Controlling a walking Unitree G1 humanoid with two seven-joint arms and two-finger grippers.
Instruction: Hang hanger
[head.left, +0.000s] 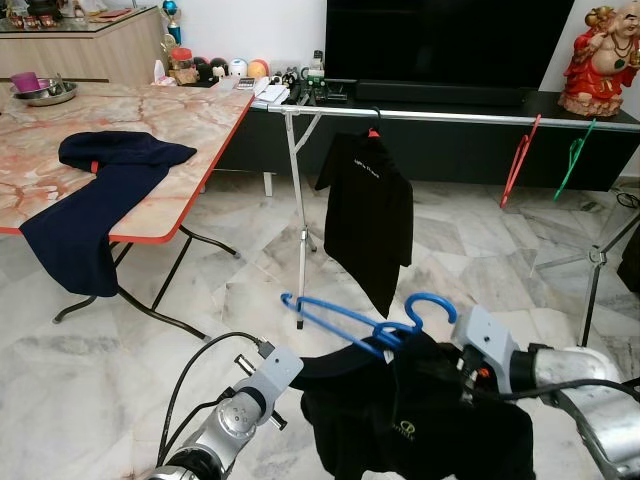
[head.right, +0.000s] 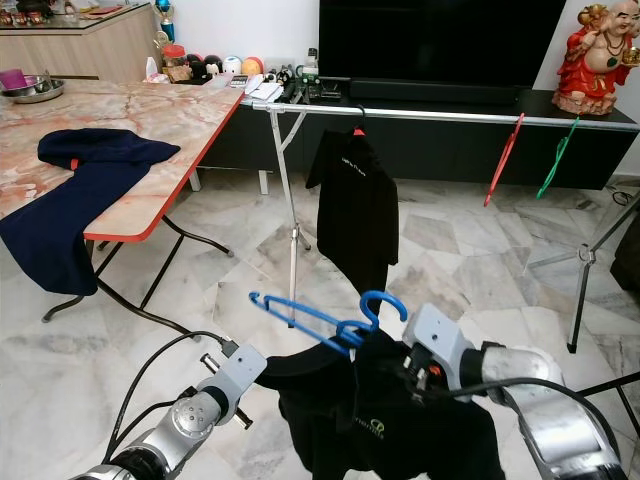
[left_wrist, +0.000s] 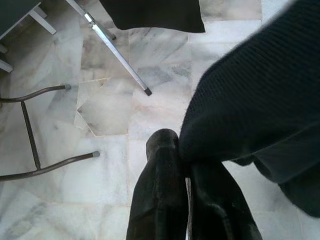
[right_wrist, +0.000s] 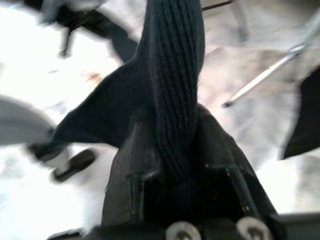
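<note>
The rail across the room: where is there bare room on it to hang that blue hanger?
The rail is bare between the hung black shirt and the red hanger. Its right end is crowded: the red hanger and green hanger hang close together. The blue hanger carries a black shirt both grippers pinch.

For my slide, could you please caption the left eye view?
Both grippers hold a black shirt on a blue hanger before the rail.

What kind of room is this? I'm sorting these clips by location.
Most likely a home living room used for laundry: a big television on a low black cabinet, a marble-floor area with a clothes rail holding a black shirt, and a folding table.
</note>
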